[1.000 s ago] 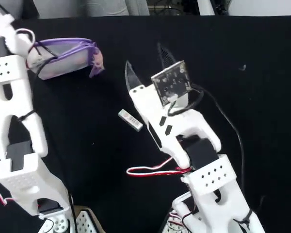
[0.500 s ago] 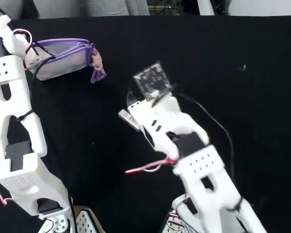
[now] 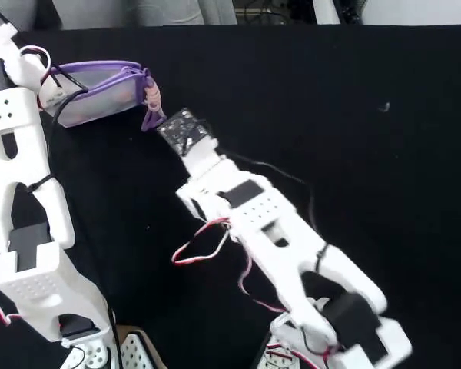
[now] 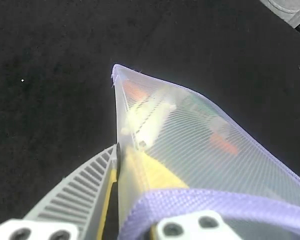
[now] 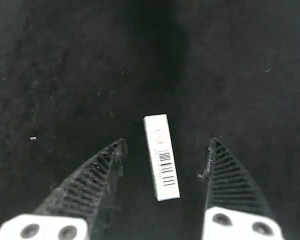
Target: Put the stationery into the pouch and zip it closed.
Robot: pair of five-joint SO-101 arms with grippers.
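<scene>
Two claws, two different jobs. My left claw [image 4: 121,150] is clamped on one end of the pouch [image 4: 190,145], its ribbed grey finger [image 4: 85,192] pressed flat against the wall. The pouch is translucent plastic with a fine striped weave, edged in a purple woven band [image 4: 200,200]. It tapers to a sharp corner that points away from my wrist. Through the wall I can make out yellow, orange and pale shapes, too blurred to name.

From the high view the pouch [image 3: 100,91] sits at the far left of the table, in my left claw [image 3: 50,91]. Its long axis runs across the table toward my right arm [image 3: 253,211]. A pinkish cord pull [image 3: 150,104] dangles from the end away from that claw, near my right arm's wrist board [image 3: 186,131].

My right claw [image 5: 167,142] is spread wide and has hold of nothing. Between its two dark, ridged fingers [image 5: 90,175] lies a small white block [image 5: 161,157], flat on the black cloth [image 5: 65,60] and touching neither finger. It is a slim rectangle with crisp edges. Its long axis runs roughly the way my fingers point, skewed a little. The barcoded end is nearer my wrist, and the end with a small round mark points outward.

The cloth is matte and faintly speckled with lint.
</scene>
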